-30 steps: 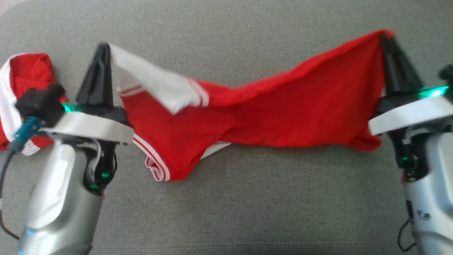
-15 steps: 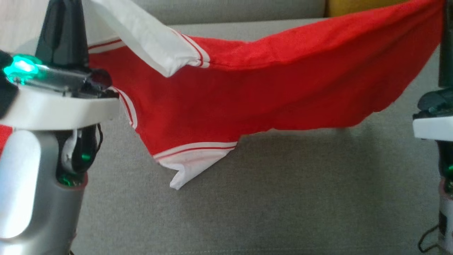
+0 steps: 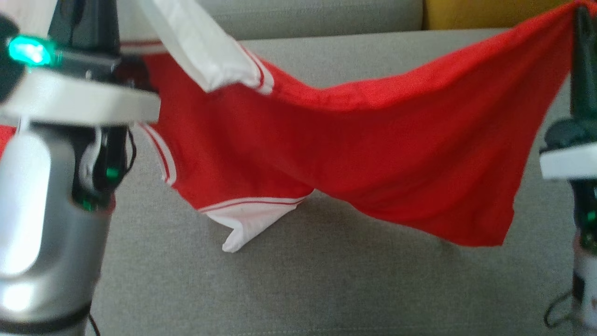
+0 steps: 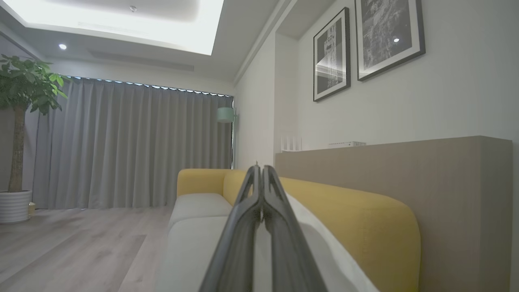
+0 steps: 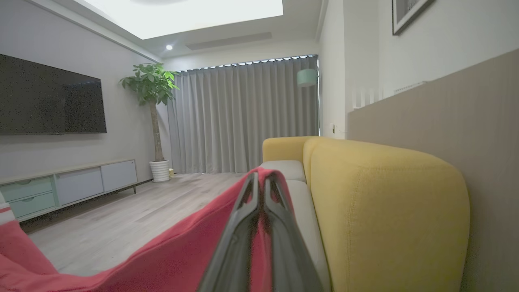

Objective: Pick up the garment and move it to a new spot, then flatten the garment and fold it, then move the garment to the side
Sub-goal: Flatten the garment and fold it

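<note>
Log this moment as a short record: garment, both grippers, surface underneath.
garment: red with white trim, lifted, hanging stretched between both grippers
left gripper: shut on the garment's white end
right gripper: shut on its red corner
lowest part: white flap, hanging toward the seat
surface: grey sofa seat, yellow backrest behind

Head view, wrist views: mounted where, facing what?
Head view: on the head, looking down at the grey sofa seat; left gripper and right gripper hold up the red-and-white garment.
Left wrist view: on that wrist, along its shut fingers toward the curtains.
Right wrist view: likewise, its fingers pinching the garment.
Both wrist views share the yellow sofa back, curtains and potted plant.
</note>
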Controlling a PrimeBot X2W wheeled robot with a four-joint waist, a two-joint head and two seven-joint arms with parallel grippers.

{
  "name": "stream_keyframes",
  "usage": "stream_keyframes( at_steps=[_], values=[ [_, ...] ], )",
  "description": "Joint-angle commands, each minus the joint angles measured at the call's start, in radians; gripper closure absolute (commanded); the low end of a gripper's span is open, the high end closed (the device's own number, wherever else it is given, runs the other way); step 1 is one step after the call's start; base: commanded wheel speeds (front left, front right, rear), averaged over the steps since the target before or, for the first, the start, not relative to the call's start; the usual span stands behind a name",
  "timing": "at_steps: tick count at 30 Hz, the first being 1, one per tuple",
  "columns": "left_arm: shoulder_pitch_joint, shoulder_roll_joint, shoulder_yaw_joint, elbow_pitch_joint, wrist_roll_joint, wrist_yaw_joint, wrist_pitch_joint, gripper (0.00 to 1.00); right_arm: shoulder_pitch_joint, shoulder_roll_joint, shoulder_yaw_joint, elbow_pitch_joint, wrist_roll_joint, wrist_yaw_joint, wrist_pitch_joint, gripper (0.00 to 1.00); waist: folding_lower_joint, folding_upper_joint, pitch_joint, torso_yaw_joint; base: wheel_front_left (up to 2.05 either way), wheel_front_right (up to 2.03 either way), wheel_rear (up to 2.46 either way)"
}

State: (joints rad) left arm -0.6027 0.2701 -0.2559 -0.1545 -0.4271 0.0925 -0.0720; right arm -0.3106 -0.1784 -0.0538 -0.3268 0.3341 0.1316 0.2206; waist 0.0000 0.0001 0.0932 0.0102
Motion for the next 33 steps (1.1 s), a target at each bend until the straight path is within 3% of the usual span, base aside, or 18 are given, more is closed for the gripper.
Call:
stream_keyframes(
  at_steps=[1, 5, 11, 18, 19, 25, 33],
  values=[
    [-0.1, 0.022, 0.029, 0.01, -0.005, -0.013, -0.002, 1.0, -0.09, -0.01, 0.022, 0.0, 0.014, -0.001, 0.001, 1.0, 0.0, -0.0001, 0.022, 0.0, 0.0, 0.0, 0.0],
    [-0.205, 0.004, 0.015, 0.12, -0.012, -0.04, -0.007, 1.0, -0.198, -0.022, 0.041, 0.085, 0.04, -0.001, -0.007, 1.0, 0.0, -0.0001, 0.061, 0.004, 0.0, 0.0, 0.0],
    [-0.475, -0.035, 0.011, 0.391, -0.001, -0.078, -0.072, 1.0, -0.482, -0.025, 0.1, 0.311, 0.079, -0.001, -0.064, 1.0, 0.0, -0.0001, 0.151, 0.006, 0.0, 0.0, 0.0],
    [-0.736, -0.079, 0.019, 0.71, 0.029, -0.105, -0.175, 1.0, -0.813, 0.02, 0.171, 0.69, 0.104, -0.001, -0.229, 1.0, 0.0, -0.0001, 0.174, -0.007, 0.0, 0.0, 0.0],
    [-0.791, -0.089, 0.025, 0.771, 0.044, -0.112, -0.186, 1.0, -0.892, 0.035, 0.182, 0.797, 0.111, -0.001, -0.287, 1.0, 0.0, -0.0001, 0.175, -0.009, 0.0, 0.0, 0.0],
    [-0.865, -0.123, 0.07, 0.883, 0.074, -0.123, -0.189, 1.0, -1.046, 0.069, 0.24, 1.089, 0.121, -0.001, -0.382, 1.0, 0.0, -0.0001, 0.205, -0.01, 0.0, 0.0, 0.0],
    [-0.809, -0.175, 0.08, 1.119, 0.06, -0.156, -0.19, 1.0, -1.082, 0.091, 0.348, 1.365, 0.143, -0.001, -0.399, 1.0, 0.0, -0.0001, 0.289, 0.007, 0.0, 0.0, 0.0]
  ],
)
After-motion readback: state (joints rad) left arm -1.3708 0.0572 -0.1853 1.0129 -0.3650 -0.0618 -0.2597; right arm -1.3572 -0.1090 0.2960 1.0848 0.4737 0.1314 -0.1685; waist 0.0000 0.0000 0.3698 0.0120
